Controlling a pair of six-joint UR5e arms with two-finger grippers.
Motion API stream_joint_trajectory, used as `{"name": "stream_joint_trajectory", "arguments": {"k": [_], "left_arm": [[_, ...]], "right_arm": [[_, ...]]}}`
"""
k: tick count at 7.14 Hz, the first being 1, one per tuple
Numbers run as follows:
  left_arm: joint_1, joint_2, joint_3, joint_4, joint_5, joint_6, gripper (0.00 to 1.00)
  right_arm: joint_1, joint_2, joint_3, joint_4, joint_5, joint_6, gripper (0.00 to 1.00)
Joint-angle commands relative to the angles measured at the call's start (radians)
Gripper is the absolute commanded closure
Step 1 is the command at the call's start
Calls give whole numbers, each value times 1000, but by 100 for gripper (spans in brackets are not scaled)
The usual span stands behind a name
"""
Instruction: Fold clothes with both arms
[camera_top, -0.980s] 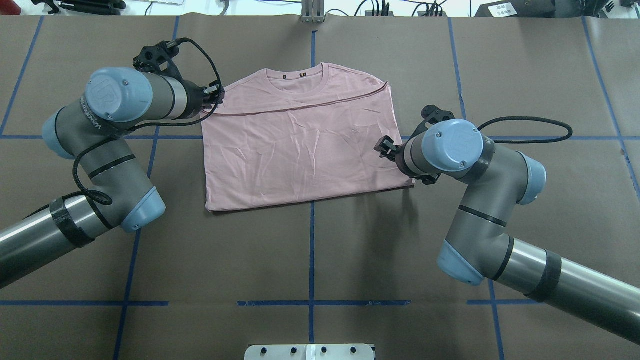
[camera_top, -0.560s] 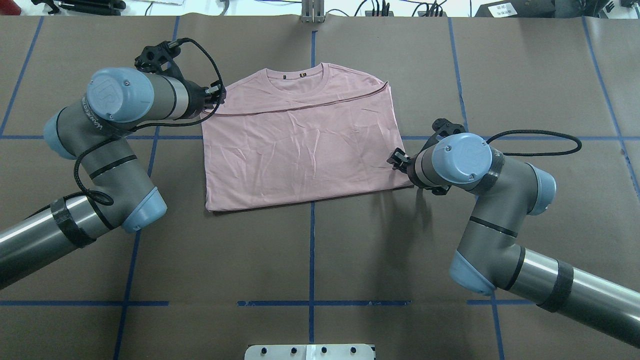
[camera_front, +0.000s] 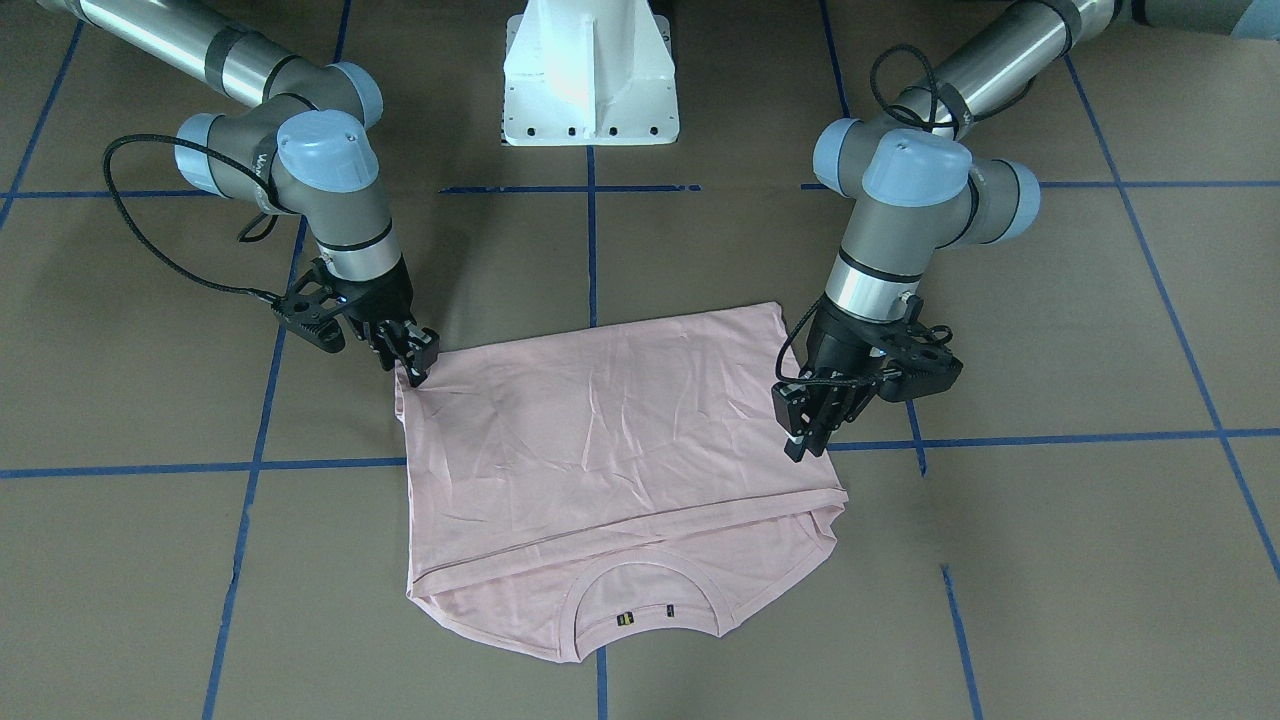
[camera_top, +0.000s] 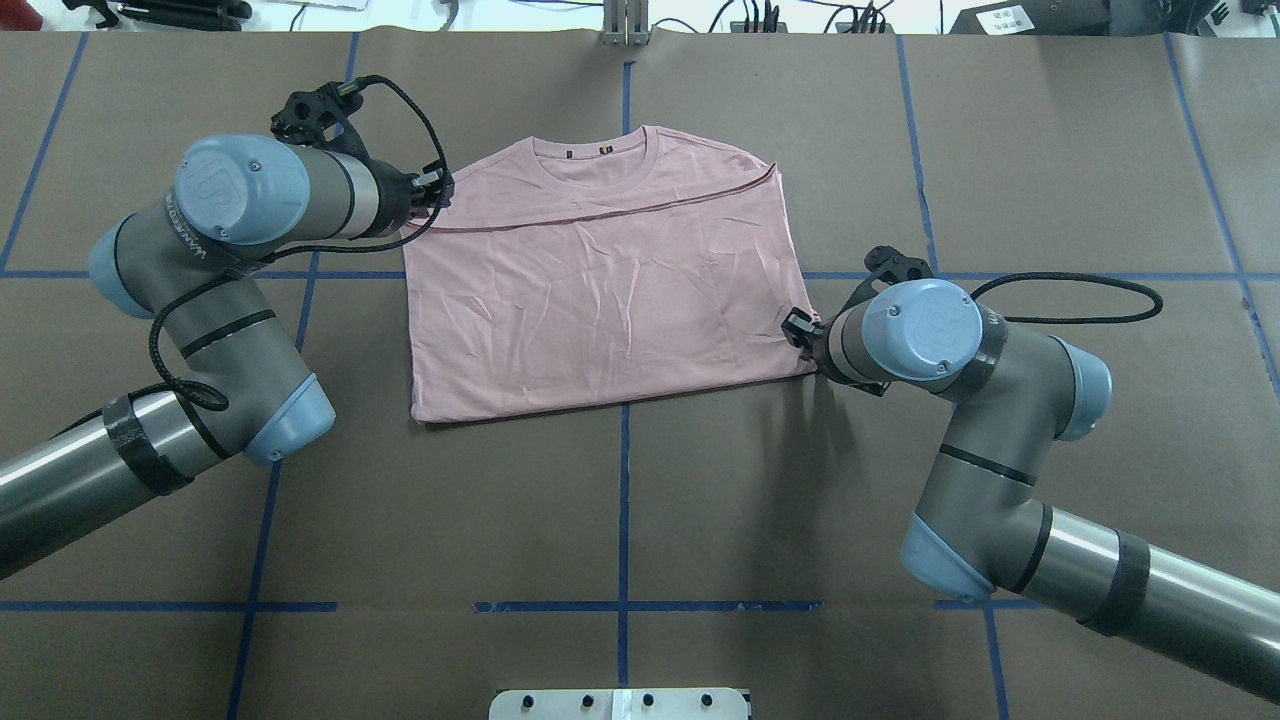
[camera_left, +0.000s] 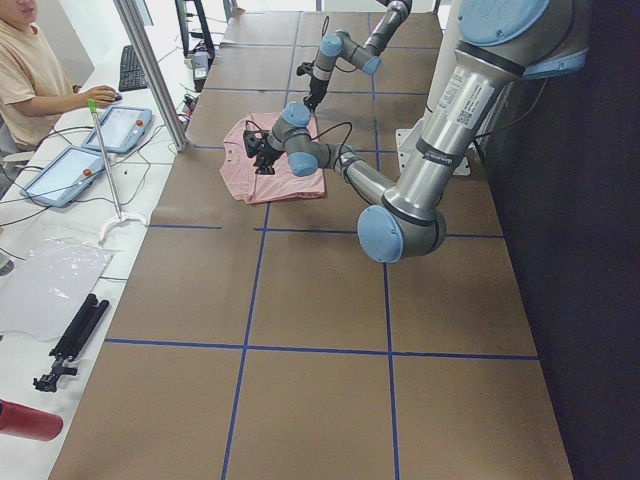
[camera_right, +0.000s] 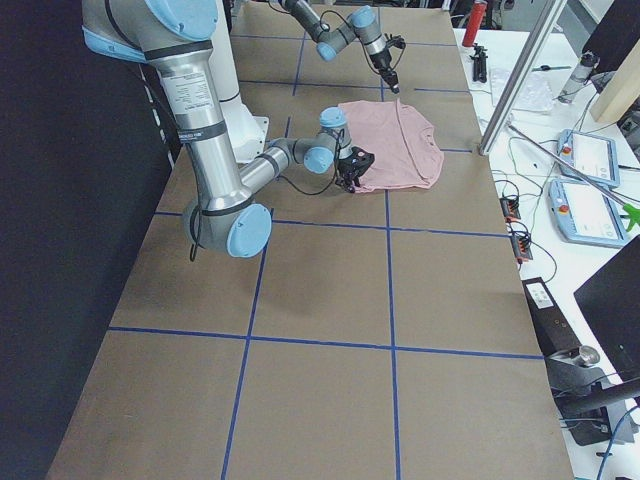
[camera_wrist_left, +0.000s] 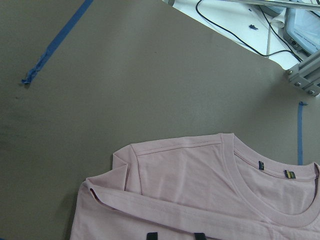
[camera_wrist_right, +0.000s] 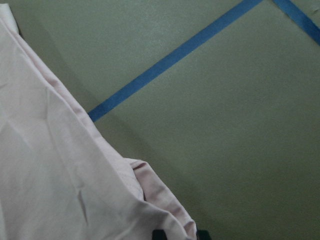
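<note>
The clothes are one pale pink T-shirt (camera_top: 600, 290), folded and lying flat on the brown table with its ribbed collar (camera_top: 598, 160) on the far side. No print shows. My left gripper (camera_top: 437, 190) hovers at the shirt's far left shoulder edge (camera_front: 803, 440). Its tips (camera_wrist_left: 175, 235) stand apart just over the folded cloth. My right gripper (camera_top: 797, 325) is down at the near right corner (camera_front: 413, 362). It is open, and the corner's hem lies between its tips (camera_wrist_right: 179, 234).
The white pedestal (camera_front: 590, 70) stands between the arms' bases. Blue tape lines (camera_top: 622, 500) grid the brown table top. A person (camera_left: 30, 70) sits by tablets (camera_left: 120, 128) past the far edge, behind an aluminium post (camera_left: 150, 70).
My right arm has moved slightly and come down a little at the shirt's near right corner. The left arm has barely shifted. The shirt lies as before.
</note>
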Motion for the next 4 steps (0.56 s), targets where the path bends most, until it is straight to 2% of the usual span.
{"name": "stream_joint_trajectory", "arguments": {"k": [1, 3, 4], "left_arm": [[0, -2, 0, 0, 2, 0, 64], [0, -7, -2, 2, 0, -2, 64], [0, -7, -11, 2, -2, -3, 64]], "right_arm": [[-18, -51, 63, -2, -4, 1, 100], [-89, -163, 213, -4, -7, 2, 100], [-145, -228, 326, -5, -6, 8, 100]]}}
